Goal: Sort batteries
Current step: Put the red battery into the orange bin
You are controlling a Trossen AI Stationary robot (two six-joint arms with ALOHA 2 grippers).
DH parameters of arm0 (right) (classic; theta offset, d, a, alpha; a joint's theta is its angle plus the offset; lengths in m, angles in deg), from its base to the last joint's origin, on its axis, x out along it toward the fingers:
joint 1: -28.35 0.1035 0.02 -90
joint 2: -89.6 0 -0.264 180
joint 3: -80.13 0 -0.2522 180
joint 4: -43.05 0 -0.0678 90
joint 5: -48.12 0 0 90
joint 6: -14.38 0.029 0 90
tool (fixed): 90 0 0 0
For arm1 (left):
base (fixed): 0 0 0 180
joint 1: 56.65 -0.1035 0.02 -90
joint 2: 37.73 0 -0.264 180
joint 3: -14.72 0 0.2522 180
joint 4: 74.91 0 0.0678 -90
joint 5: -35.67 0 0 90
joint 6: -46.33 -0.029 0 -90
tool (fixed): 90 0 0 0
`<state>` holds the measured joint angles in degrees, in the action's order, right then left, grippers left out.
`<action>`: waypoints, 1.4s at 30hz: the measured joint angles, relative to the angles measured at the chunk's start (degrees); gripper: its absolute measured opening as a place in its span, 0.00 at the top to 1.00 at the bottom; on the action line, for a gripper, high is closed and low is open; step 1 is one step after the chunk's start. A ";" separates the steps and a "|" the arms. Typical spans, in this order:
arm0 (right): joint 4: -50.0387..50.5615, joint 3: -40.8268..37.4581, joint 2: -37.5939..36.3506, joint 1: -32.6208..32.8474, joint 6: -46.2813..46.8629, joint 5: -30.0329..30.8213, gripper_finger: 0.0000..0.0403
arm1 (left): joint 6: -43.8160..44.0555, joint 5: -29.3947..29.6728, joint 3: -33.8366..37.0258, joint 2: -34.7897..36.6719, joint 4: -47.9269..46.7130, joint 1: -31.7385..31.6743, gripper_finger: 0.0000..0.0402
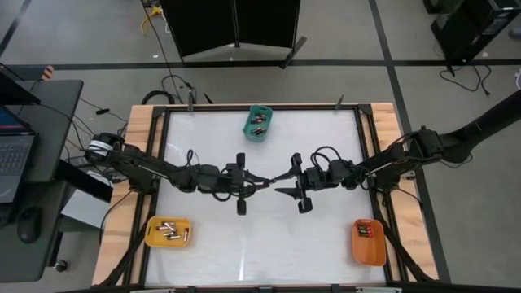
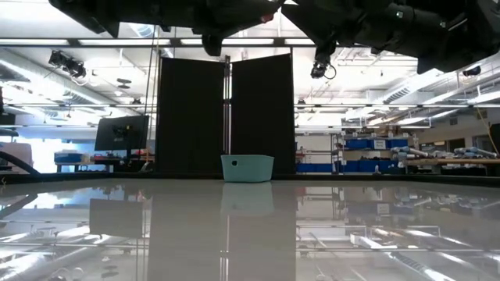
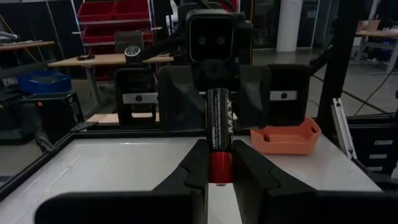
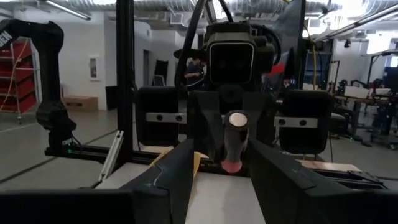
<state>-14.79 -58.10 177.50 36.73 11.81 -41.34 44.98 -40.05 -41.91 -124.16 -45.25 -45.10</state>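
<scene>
One battery (image 3: 219,127), black with a red end, is held in mid-air over the table's middle by my left gripper (image 3: 219,173), which is shut on it. My right gripper (image 4: 221,169) faces it from the table's right and is open. Its fingers stand on either side of the battery's silvery free end (image 4: 237,119); whether they touch it, I cannot tell. In the high view the two grippers (image 1: 265,183) (image 1: 282,184) meet tip to tip. More batteries lie in the teal tray (image 1: 258,123), the yellow tray (image 1: 168,232) and the orange tray (image 1: 368,242). My left gripper pinches the battery by its red end (image 3: 219,163) between its two fingertips. The fingers come level from the table's left and the battery lies along them, sticking out toward the right gripper. It is lifted clear of the table.
The teal tray (image 2: 247,168) stands at the far edge, the yellow tray near left, the orange tray (image 3: 286,138) near right. The white table top (image 1: 260,244) is framed by black rails. A desk with a laptop (image 1: 12,159) stands left of the table.
</scene>
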 joint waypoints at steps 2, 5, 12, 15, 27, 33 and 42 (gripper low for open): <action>0.25 0.00 0.00 0.02 0.00 0.06 0.60 | 0.28 -0.02 0.00 0.00 0.02 -0.30 0.88; 0.23 0.00 0.00 -0.06 -0.01 0.49 0.60 | 1.48 -0.38 0.00 0.00 0.06 -0.90 0.88; 0.22 0.00 0.00 -0.20 -0.20 3.23 0.60 | 2.08 -2.04 0.00 -1.18 1.27 -1.46 0.88; 0.11 0.00 0.00 -0.20 -0.20 3.29 0.60 | 2.08 -2.23 0.00 -2.60 2.82 -1.43 0.88; 0.14 0.00 0.00 -0.20 -0.92 3.29 0.64 | 1.75 -2.27 -0.02 -3.98 6.10 -1.51 0.88; 0.14 0.00 0.00 -0.22 -1.88 3.32 0.78 | 1.99 -2.57 -0.02 -3.98 6.05 -2.13 0.88; 0.56 0.00 0.00 -0.22 -3.01 3.07 0.85 | 2.98 -3.19 -0.02 -3.93 5.29 -2.77 0.88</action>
<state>-14.23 -58.10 177.50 36.51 8.80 -38.27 47.96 -43.24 -41.93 -128.09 -39.95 -47.87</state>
